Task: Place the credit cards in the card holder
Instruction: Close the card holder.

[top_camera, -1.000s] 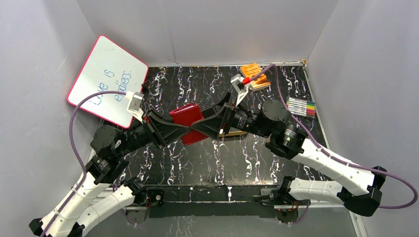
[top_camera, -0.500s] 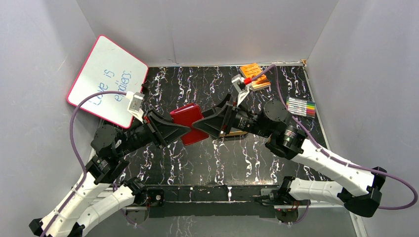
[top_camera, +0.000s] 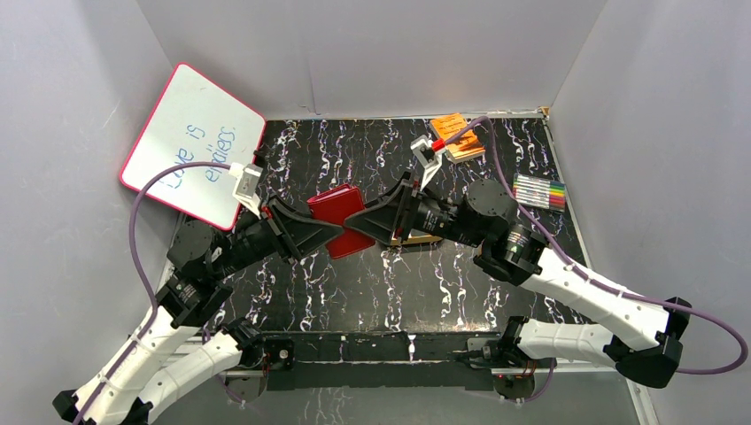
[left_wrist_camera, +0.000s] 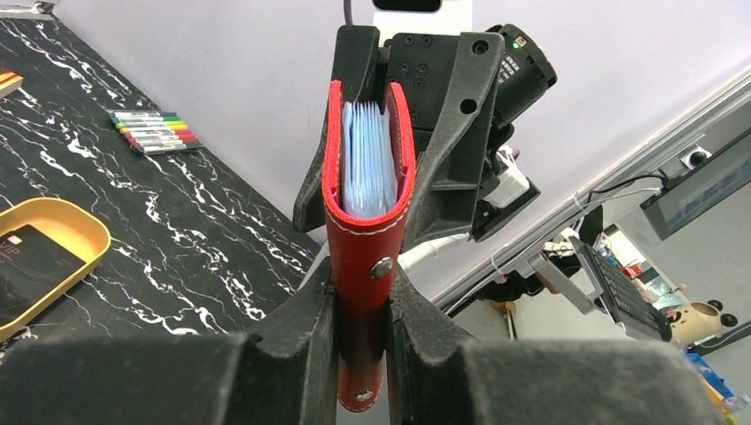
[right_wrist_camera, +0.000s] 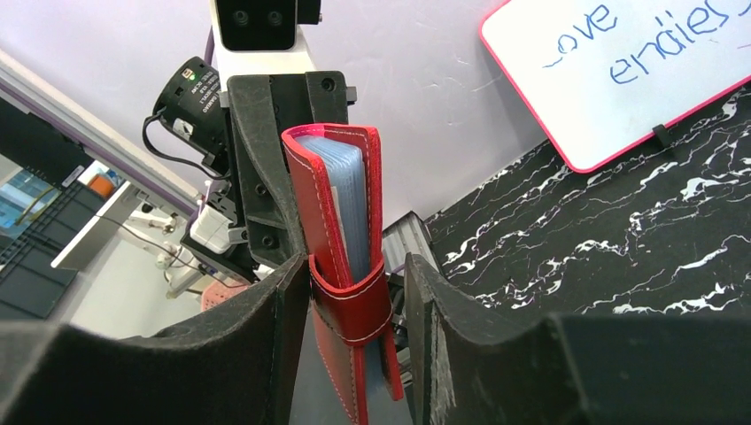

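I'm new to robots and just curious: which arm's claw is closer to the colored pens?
The right. The right gripper straddles the red card holder mid-table, on the side toward the pens; the left gripper clamps the holder from the far side.

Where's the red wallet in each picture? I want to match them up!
Top: wallet in the middle of the picture.
Left wrist: wallet in the centre, upright, clamped in the left pincer.
Right wrist: wallet left of centre, upright, between the fingers of the right pincer.
Shared landmark: the black marbled table shows in all three.
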### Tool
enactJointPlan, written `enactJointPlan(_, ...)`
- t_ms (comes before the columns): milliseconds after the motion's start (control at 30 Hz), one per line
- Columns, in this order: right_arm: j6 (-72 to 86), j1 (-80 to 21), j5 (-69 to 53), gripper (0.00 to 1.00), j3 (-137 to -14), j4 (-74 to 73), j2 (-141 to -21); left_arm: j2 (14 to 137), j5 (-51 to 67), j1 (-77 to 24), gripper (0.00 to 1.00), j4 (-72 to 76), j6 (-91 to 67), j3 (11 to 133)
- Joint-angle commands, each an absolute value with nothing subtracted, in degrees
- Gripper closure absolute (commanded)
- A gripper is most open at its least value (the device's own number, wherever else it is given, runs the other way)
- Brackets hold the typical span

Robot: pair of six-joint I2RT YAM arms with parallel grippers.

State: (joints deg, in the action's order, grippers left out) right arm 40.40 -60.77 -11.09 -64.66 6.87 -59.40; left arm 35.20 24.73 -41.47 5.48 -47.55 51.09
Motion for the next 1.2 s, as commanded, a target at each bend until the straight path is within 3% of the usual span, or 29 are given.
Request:
enactJointPlan(0, 40.3, -60.6, -7.5, 0.50, -66.1, 4.7, -59.7, 34.4, 27.2, -41.6, 1.00, 10.1, -47.9, 53.0)
enactJointPlan(67, 40.2, -60.5, -8.5, 0.47, -66.1, 5.5, -59.4, 34.2, 27.0, -41.6, 1.00, 9.8, -47.6, 52.8)
enactJointPlan(233, 38.5, -60.1, -12.5, 0.20, -71.0, 3.6, -58.4, 33.3, 24.9, -41.6, 1.00, 6.5, -46.3, 52.7)
enactJointPlan(333, 35.9, -60.2, -12.5, 0.13, -74.6, -1.7, -56.9, 32.7, 23.2, -41.6, 1.00, 5.2, -46.0, 52.4)
enactJointPlan(733, 26.6, -60.1, -4.3, 0.15, -66.2, -9.6, -44.0, 32.3, 25.2, -41.6, 1.00, 4.3, -47.0, 51.3)
enactJointPlan(900, 25.8, -60.1, 4.3, 0.10, -62.9, -13.1, -41.2, 33.3, 25.4, -41.6, 1.00, -2.3, -45.3, 51.6)
enactJointPlan(1167, 23.5, -60.2, -16.2, 0.11, -64.1, -12.2, -48.5, 34.6, 25.3, -41.6, 1.00, 3.3, -45.7, 47.3)
